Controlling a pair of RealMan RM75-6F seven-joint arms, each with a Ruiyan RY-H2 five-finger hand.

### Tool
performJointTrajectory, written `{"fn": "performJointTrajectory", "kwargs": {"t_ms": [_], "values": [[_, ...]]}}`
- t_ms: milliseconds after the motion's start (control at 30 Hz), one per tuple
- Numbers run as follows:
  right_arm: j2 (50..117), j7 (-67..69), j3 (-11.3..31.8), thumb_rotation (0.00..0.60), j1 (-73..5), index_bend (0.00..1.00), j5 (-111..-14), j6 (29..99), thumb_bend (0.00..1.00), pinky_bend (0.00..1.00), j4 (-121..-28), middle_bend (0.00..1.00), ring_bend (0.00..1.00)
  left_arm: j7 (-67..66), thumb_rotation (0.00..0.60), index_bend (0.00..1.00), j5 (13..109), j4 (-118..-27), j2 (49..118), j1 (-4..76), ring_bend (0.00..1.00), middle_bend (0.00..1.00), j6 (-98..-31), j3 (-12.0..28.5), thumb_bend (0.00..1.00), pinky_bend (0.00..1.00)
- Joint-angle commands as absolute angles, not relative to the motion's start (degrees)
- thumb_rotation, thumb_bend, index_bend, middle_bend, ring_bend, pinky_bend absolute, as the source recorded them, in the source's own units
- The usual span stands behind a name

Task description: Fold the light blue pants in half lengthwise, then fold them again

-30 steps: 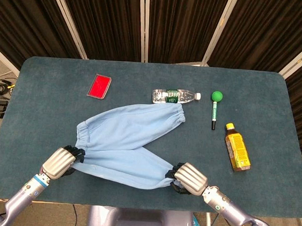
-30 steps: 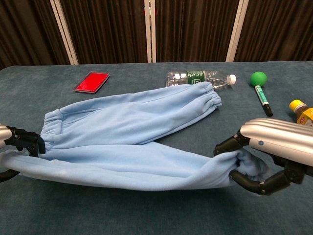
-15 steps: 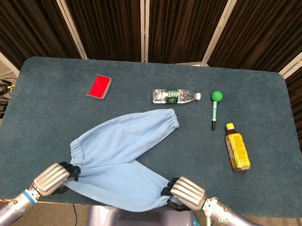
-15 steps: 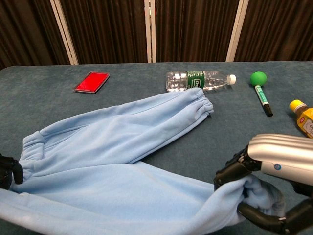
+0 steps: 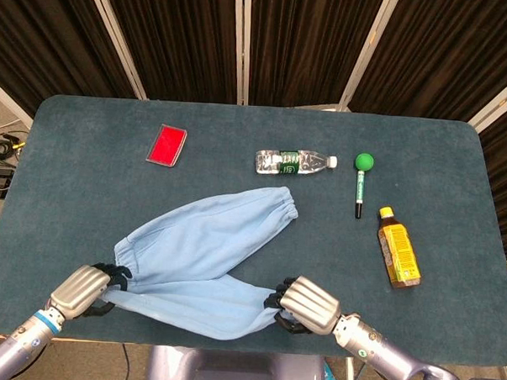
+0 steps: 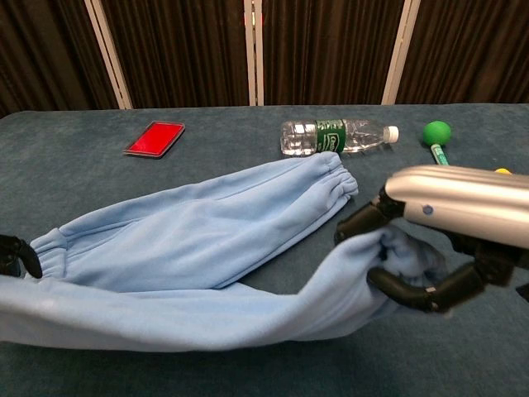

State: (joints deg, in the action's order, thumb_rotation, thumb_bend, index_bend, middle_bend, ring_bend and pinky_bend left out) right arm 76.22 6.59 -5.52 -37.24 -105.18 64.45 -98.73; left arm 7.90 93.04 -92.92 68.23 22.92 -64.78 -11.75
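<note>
There is one pair of light blue pants point(image 5: 202, 255) on the dark blue counter point(image 5: 85, 191), and it lies near the front edge. The two legs spread apart like a V. One leg lies flat and points up toward the middle of the counter, with its cuff near the water bottle but not touching it. The other leg runs along the front edge and is lifted up at both ends. The left hand point(image 5: 81, 289) holds the pants at the waist end, with its dark fingers closed on the cloth. The right hand point(image 5: 307, 305) holds the cuff of the front leg, and its fingers point(image 6: 413, 291) are curled tight around the bunched cloth. There is one red flat case point(image 5: 167, 144) at the back left, well apart from the pants. There is one clear water bottle point(image 5: 294, 162) lying on its side, with a green label and a white cap, and I cannot tell how much is in it. There is one marker point(image 5: 361, 185) with a green ball on top, just right of the bottle. There is one yellow bottle point(image 5: 398, 248) lying on its side at the right, with a yellow cap on and dark liquid inside.
</note>
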Motion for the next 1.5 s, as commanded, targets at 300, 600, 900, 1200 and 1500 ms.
{"fn": "performJointTrajectory", "kwargs": {"t_ms": [300,600,900,1200,1500], "values": [[78.72,-2.99,5.53,0.6,-43.59,0.63,-92.52,54.87,0.55,0.53,-97.06,0.62,0.56,3.87,0.6,0.63,79.66,-97.92,66.16,25.07,0.25,0.24,-59.85,-4.16,0.57,0.31],[84.64,-10.75,11.57,0.6,-49.54,0.63,-83.9,48.65,0.55,0.53,-89.87,0.61,0.56,0.51,0.6,0.62,69.14,-98.34,66.59,26.85,0.21,0.21,-55.76,-0.3,0.57,0.25],[90.75,-15.14,13.39,0.6,-54.96,0.63,-79.91,43.92,0.55,0.53,-79.85,0.61,0.56,-4.16,0.6,0.61,59.9,-96.84,68.1,28.88,0.09,0.11,-52.96,2.23,0.57,0.13],[95.39,-16.97,15.24,0.6,-58.56,0.31,-73.64,40.93,0.4,0.38,-71.29,0.31,0.46,-7.25,0.6,0.4,54.48,-93.9,70.53,30.59,0.01,0.01,-51.42,3.49,0.56,0.07],[95.96,-17.55,16.09,0.6,-58.2,0.0,-71.14,44.01,0.0,0.1,-71.1,0.0,0.0,-4.98,0.6,0.0,55.36,-92.19,70.83,30.32,0.0,0.0,-50.3,3.78,0.52,0.0]]}}
